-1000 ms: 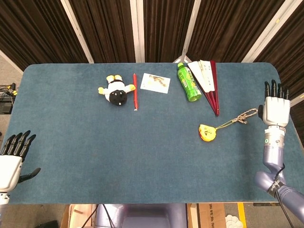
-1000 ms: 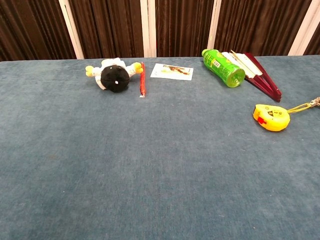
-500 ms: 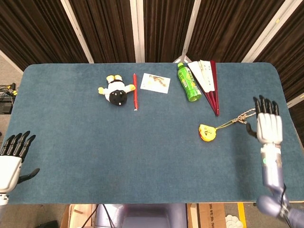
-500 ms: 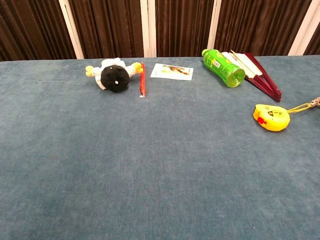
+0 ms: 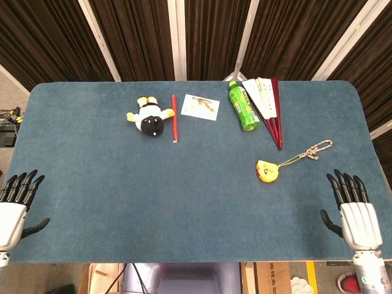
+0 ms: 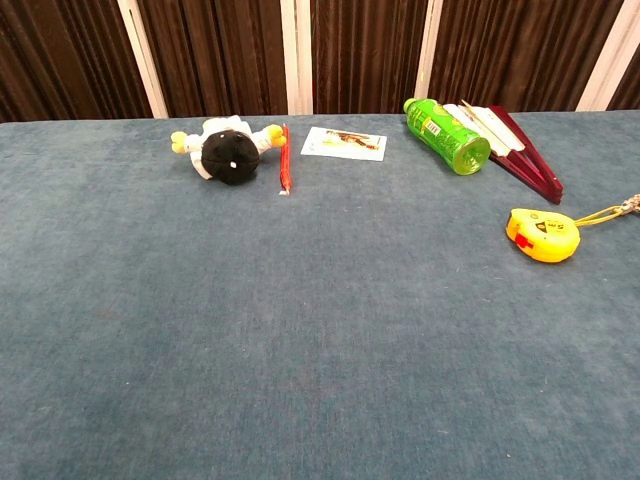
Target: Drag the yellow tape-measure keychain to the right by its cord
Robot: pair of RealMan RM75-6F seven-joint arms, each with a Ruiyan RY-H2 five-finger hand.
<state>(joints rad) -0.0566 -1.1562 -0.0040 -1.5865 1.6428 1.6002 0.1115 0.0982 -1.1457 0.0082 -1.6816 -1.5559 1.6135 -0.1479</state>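
While both hands [image 5: 15, 211] [image 5: 356, 214] lie spread, empty, tape-measure keychain [image 5: 267, 170] cord [image 5: 304, 155] trails up-right

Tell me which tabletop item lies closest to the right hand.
The tape measure: yellow, with a cord trailing toward the back right. The bottle and fan lie farther back.

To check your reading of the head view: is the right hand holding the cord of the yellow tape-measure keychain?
No. The right hand is open near the table's front edge, apart from the cord, which lies loose beside the yellow tape-measure keychain.
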